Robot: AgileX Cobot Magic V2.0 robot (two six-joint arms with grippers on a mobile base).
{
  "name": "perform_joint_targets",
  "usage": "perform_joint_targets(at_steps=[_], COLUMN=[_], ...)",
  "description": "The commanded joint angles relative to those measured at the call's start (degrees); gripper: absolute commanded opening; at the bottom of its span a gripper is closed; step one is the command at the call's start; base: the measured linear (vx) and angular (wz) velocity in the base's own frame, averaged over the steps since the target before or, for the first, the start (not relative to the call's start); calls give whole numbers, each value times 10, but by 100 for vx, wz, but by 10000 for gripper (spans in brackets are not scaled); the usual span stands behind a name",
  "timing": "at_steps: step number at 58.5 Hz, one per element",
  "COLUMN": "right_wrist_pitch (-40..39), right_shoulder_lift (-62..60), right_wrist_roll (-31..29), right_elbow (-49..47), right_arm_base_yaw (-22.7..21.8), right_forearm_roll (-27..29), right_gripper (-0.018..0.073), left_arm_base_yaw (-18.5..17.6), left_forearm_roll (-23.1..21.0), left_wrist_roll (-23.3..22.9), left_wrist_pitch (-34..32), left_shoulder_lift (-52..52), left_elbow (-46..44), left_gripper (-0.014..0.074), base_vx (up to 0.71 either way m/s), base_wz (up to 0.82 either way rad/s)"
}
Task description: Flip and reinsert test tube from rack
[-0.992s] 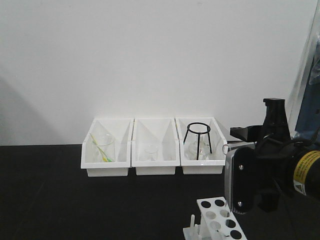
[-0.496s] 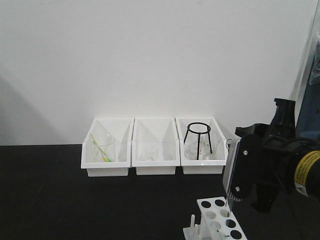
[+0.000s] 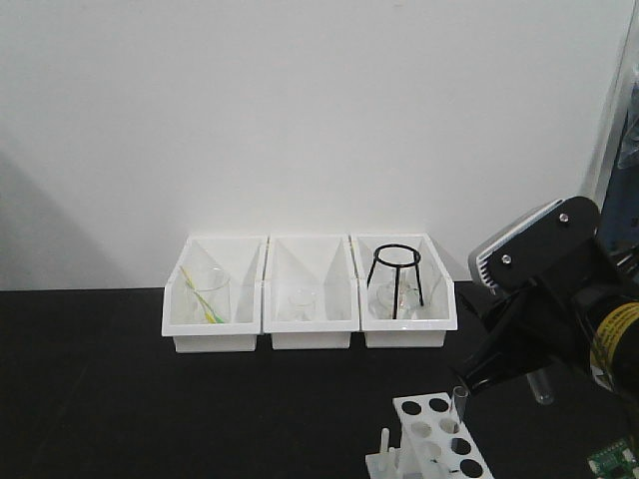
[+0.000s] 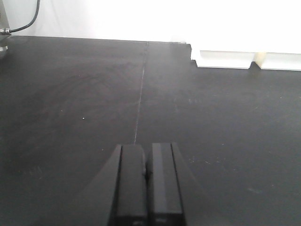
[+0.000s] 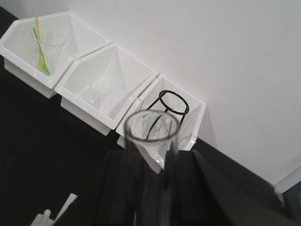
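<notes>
Your right tool (image 5: 150,160) is clamped on the test tube (image 5: 151,141). The tube's open flared rim fills the wrist view, with the three white bins (image 5: 108,89) behind it. From the front, that tool hangs at the right, just above the rack (image 3: 431,431). A clear tube end shows below it over the rack's far right holes; whether it touches the plate cannot be told. Your left tool (image 4: 146,149) has its fingers pressed together, low over the black table (image 4: 70,94).
</notes>
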Motion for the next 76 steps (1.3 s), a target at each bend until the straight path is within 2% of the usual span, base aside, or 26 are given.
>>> perform_joint_targets(at_steps=[1,14,18,21,26,33,39,43,52,67,76], right_wrist_pitch=[-24,-22,-26,-30,-46,-92,-114,-134,-292,-405,-453], right_shoulder_lift=[-15,-15,-15,-15,-15,-15,-14,-14,-17,-13,17], right_wrist_roll=[41,108,123,104,12,-167,-274,-296,-300,-306,-306], right_elbow=[-23,-23,-23,-22,-22,-22,-22,-15,58,150,173], right_arm_base_yaw=[0,-3,-12,-20,-22,-22,-22,-22,-22,-22,-22], right_forearm_roll=[-10,0,38,94,191,381,476,498,559,559,559], right_gripper=[-9,-9,-9,-9,-9,-9,-9,-9,-9,-9,-9], left_arm_base_yaw=[-4,-4,-4,-4,-4,-4,-4,-4,-4,-4,-4], left_forearm_roll=[-2,-2,-2,-2,-2,-2,-2,-2,-2,-2,-2], left_wrist_roll=[0,0,0,0,0,0,0,0,0,0,0], left_wrist_pitch=[-50,-50,-50,-50,-50,-50,-50,-50,-50,-50,-50], left_shoulder_lift=[-6,-6,-6,-6,-6,-6,-6,-6,-6,-6,-6], left_elbow=[0,0,0,0,0,0,0,0,0,0,0], left_gripper=[-6,-6,-6,-6,-6,-6,-6,-6,-6,-6,-6], base_vx=[0,0,0,0,0,0,0,0,0,0,0], base_wz=[0,0,0,0,0,0,0,0,0,0,0])
